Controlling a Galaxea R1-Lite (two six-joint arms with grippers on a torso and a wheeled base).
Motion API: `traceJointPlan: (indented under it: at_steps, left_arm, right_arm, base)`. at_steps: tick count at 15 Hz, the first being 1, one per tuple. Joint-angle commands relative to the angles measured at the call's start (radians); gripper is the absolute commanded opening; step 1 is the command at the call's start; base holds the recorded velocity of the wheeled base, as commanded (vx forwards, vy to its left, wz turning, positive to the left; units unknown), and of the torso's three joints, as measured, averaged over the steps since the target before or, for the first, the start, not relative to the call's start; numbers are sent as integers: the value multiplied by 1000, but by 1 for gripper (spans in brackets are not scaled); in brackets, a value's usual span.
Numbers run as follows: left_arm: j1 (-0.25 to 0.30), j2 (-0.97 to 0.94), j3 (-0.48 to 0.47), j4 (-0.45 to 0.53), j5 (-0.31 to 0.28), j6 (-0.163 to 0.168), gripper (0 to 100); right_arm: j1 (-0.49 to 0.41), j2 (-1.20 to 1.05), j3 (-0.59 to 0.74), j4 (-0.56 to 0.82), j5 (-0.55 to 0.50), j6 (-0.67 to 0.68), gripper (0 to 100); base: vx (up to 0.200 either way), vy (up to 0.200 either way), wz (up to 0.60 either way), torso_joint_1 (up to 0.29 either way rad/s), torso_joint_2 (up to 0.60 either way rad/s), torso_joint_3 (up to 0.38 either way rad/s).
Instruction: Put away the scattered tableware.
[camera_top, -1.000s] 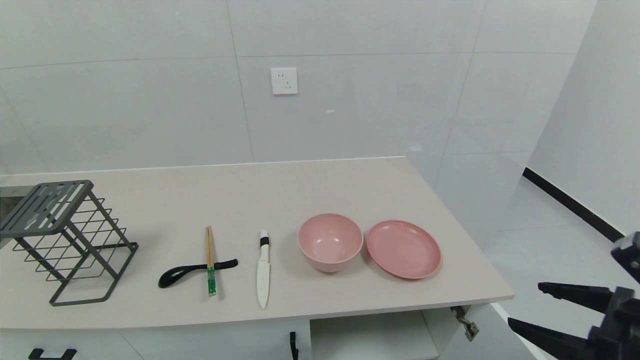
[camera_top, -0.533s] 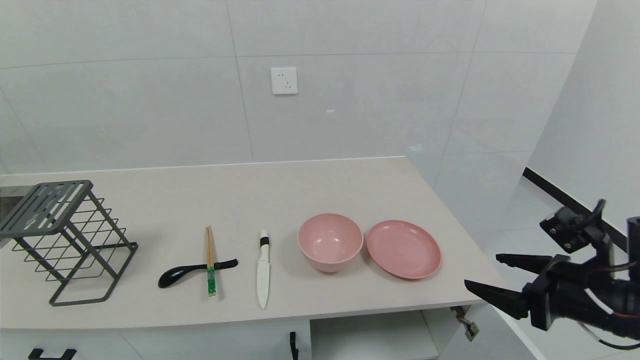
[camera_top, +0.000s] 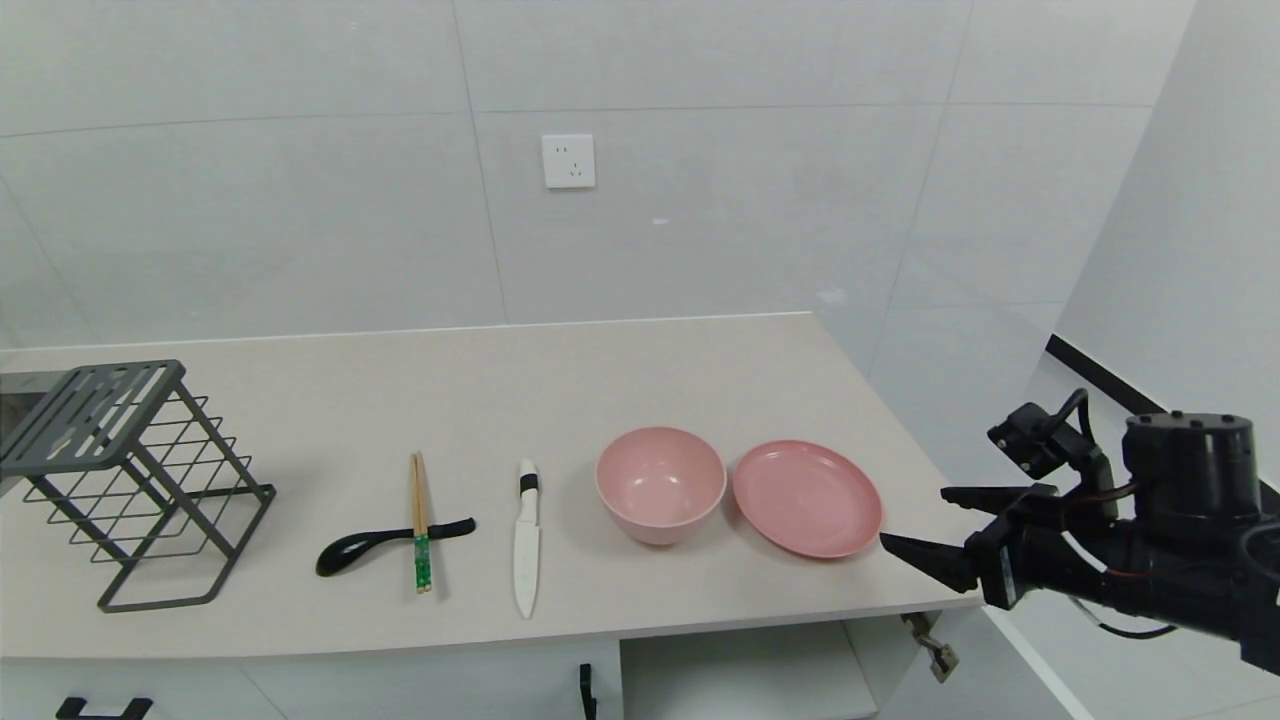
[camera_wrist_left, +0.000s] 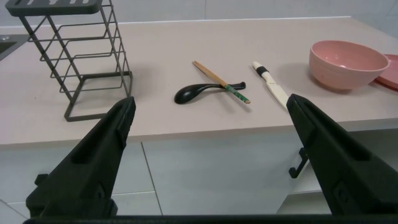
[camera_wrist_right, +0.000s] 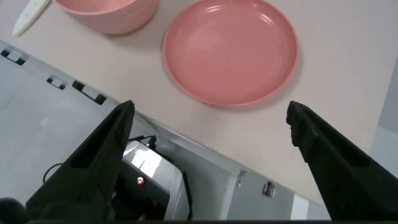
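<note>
So right gripper (camera_top: 915, 517) is now closer, just beside pink plate (camera_top: 806, 497) | arm level off counter (camera_top: 600, 380) end | jaws spread

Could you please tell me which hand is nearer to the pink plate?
Right. The right hand, open, is just beyond the pink plate, by its right rim. The left hand, open, is off the front of the counter, opposite the black spoon.
</note>
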Motion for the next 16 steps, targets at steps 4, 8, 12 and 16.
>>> traceJointPlan:
  at_steps: [4,8,12,16]
  left_arm:
    - [0,2,0,0,1,-1,100]
    - [0,2,0,0,1,-1,100]
    - [0,2,0,0,1,-1,100]
    - [0,2,0,0,2,-1,100]
  right_arm:
    - [-1,190,-40,-141,-4,6,100]
    - [-17,235,-92,-141,-6,11,100]
    - [-45,344,-157,-143,-4,14,100]
    - [-59,420,-218,-144,-9,36,100]
  base:
    - [0,0,0,0,0,0]
    - [0,0,0,0,0,0]
    - [0,0,0,0,0,0]
    - [0,0,0,0,0,0]
